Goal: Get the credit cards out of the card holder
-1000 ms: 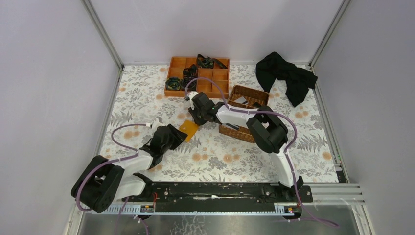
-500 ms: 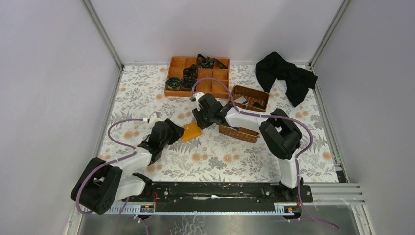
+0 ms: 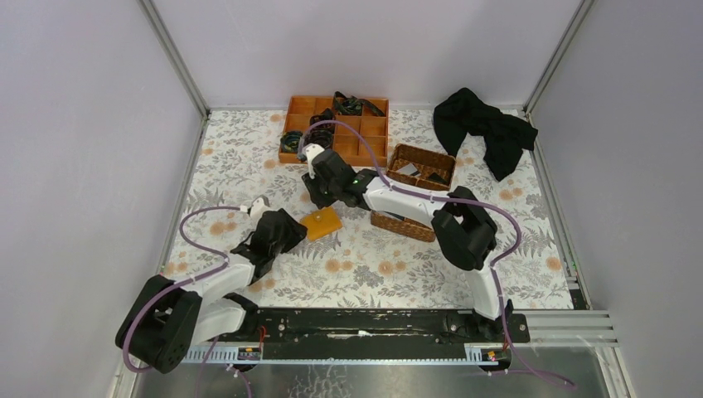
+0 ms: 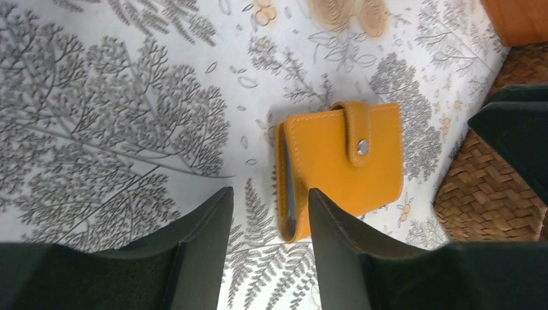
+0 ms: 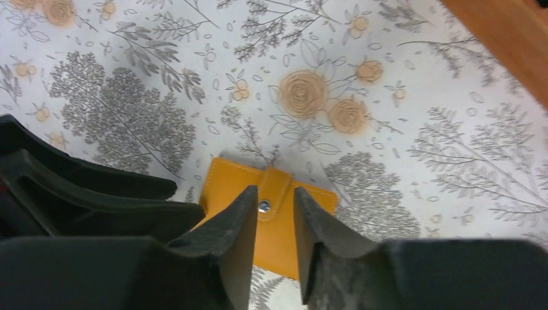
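On the table (image 3: 530, 249) now: card holder (image 3: 322, 223), loose.

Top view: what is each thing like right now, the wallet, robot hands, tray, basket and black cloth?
card holder: closed, strap snapped, lying flat, not held.
left hand: open, empty.
right hand: open, empty, above the card holder.
tray: dark things in some compartments.
basket: something inside.
black cloth: crumpled.
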`<state>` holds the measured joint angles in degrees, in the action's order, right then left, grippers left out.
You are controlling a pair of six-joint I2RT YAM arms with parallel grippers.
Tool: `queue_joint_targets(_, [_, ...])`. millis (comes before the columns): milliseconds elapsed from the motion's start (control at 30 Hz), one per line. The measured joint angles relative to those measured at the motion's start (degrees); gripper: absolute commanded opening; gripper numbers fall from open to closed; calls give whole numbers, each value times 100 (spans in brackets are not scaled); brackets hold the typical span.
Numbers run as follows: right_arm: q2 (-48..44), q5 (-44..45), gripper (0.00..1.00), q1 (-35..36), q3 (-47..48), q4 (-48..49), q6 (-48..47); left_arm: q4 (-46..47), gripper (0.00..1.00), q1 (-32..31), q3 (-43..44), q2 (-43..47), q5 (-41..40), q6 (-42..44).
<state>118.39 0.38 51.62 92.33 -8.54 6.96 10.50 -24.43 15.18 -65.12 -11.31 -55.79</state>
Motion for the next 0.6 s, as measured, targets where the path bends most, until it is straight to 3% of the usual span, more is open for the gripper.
queue_joint_targets(100, [133, 7, 26, 92, 105, -76, 17, -260, 2, -31, -33, 136, -42, 17])
queue_joint_targets(300, [345, 50, 26, 94, 140, -238, 22, -490, 0, -31, -127, 643, 79, 273])
queue_joint_targets(400, [365, 63, 34, 94, 140, -319, 20, -267, 0, -31, -164, 752, 385, 363])
queue_joint_targets(600, [367, 63, 43, 94, 208, -356, 35, 1010, 0, -31, -297, 70, 1445, 363])
